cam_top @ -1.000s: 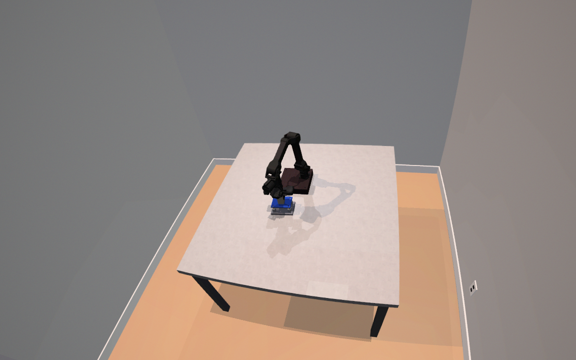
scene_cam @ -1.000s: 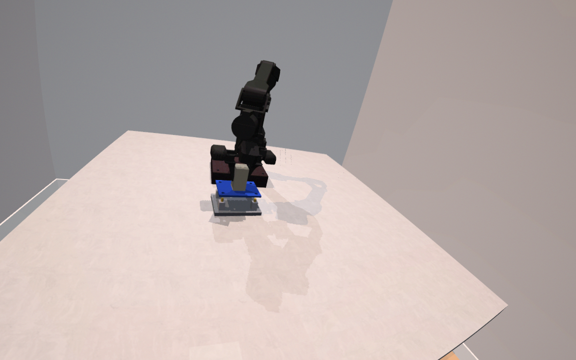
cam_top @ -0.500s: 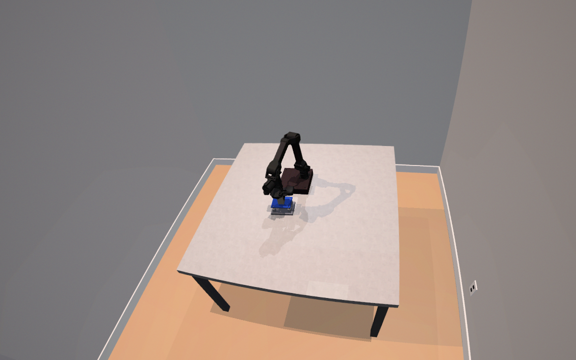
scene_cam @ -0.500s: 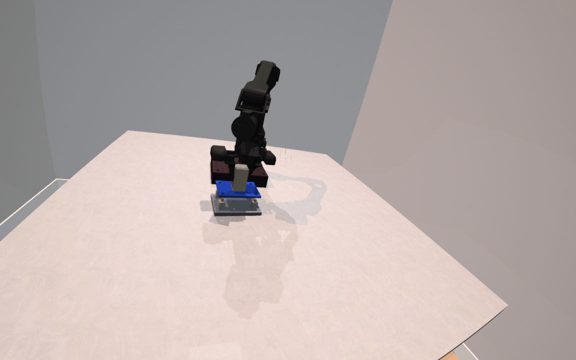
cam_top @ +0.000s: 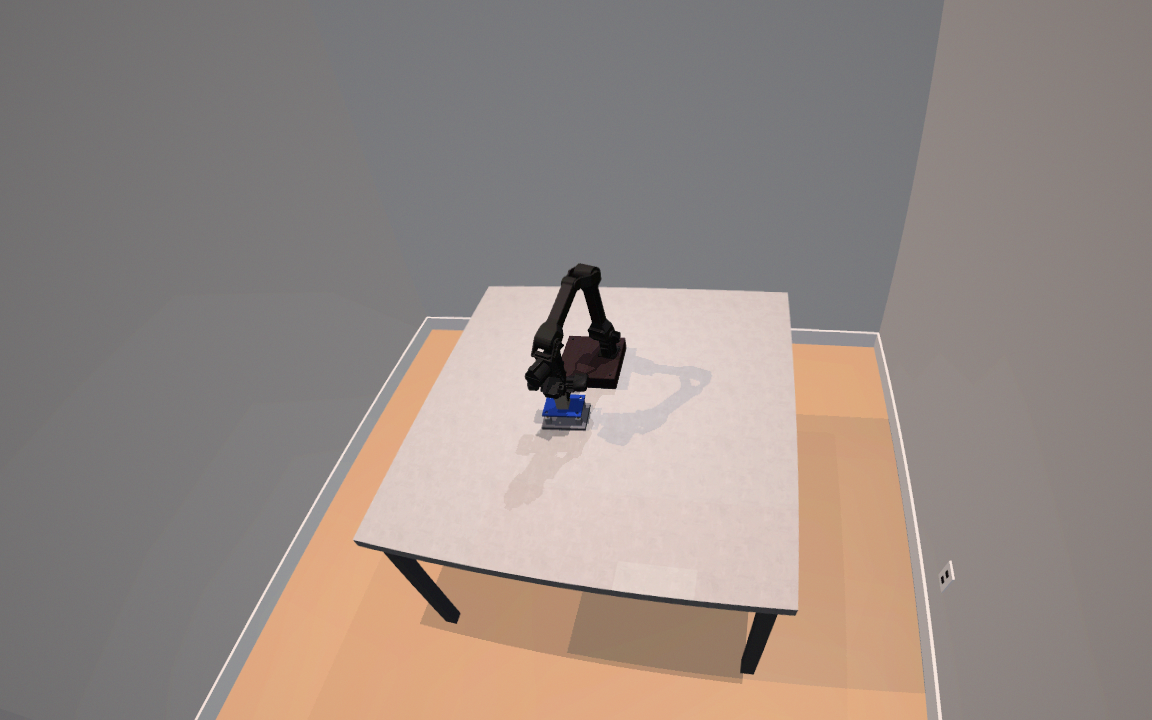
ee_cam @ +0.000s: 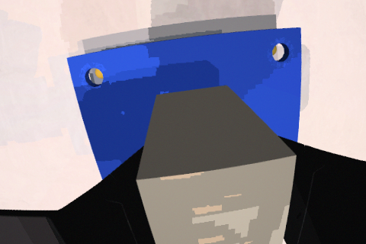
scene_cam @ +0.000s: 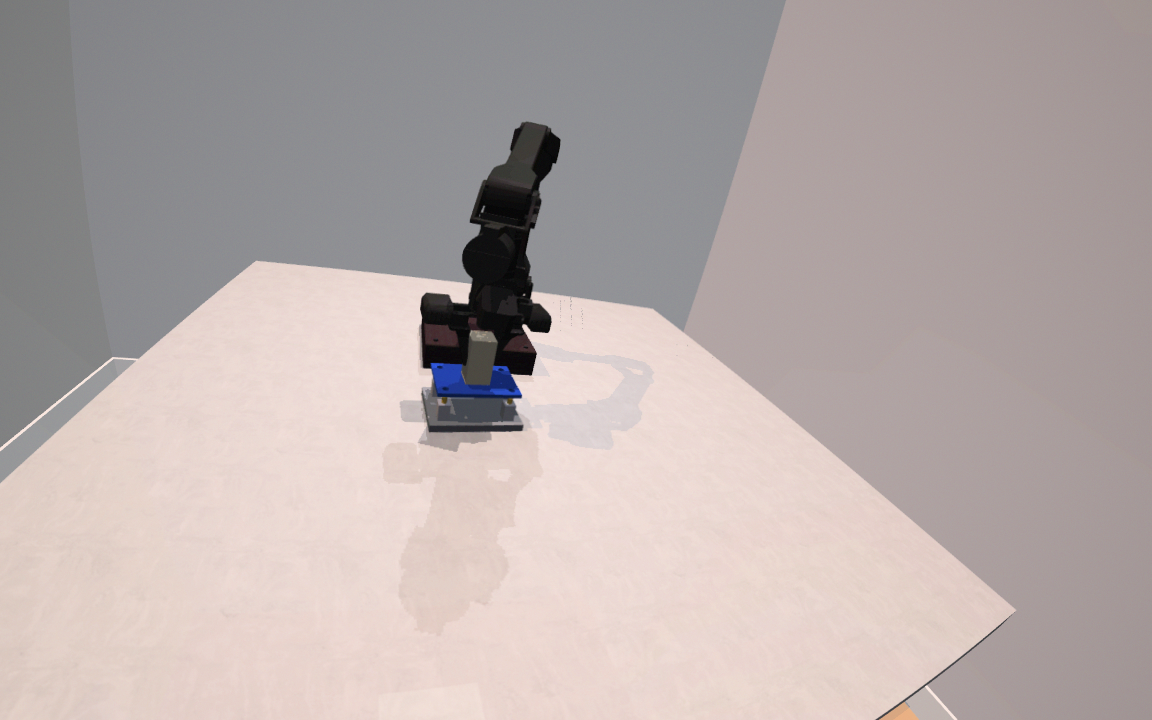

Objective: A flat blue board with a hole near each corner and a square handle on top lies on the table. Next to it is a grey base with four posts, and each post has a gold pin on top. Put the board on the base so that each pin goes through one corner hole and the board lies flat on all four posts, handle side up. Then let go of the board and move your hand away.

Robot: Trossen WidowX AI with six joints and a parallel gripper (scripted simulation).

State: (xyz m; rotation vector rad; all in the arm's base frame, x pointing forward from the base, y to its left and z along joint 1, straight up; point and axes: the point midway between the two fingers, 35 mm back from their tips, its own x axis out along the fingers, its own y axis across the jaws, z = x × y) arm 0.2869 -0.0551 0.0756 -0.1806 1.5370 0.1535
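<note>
Exterior view: gripper [cam_top: 564,390] [scene_cam: 489,333] [ee_cam: 200,142] is clamping the square handle [cam_top: 562,402] [scene_cam: 479,360] [ee_cam: 213,202], a beige-grey block standing up from the blue board [cam_top: 575,407] [scene_cam: 492,386] [ee_cam: 183,57]. Fingers are gripping it, i.e. not released. Board is hovering handle side up, approx. level, above the grey base [cam_top: 566,426] [scene_cam: 474,424] [ee_cam: 244,23], w/ a gap showing betw. board & front posts. Two front posts [scene_cam: 443,410] are standing under the near edge, each w/ a gold pin [scene_cam: 444,400] on top; pins are sitting below the board, not poking thru. Rear posts are mostly hiding behind/under the board, can't tell their pins.

Wrist cam: two corner holes are showing. L-side hole in pic [ee_cam: 94,77] is framing gold at its upper right; R-side hole in pic [ee_cam: 280,52] is framing gold only at its L edge, rest pale. So pins are lining up partly, off-ctr as seen from this angle. Other two holes are hiding behind handle & fingers. A grey strip of base is peeking out past the board's far edge.

Top view: arm [cam_top: 564,304] [scene_cam: 508,192] is arching from its dark reddish mount [cam_top: 619,368] [scene_cam: 522,362] over to the board. Base is resting on the table [cam_top: 687,501] [scene_cam: 696,555], near the mount, apart from it. Board isn't seated yet, gripper isn't letting go.
</note>
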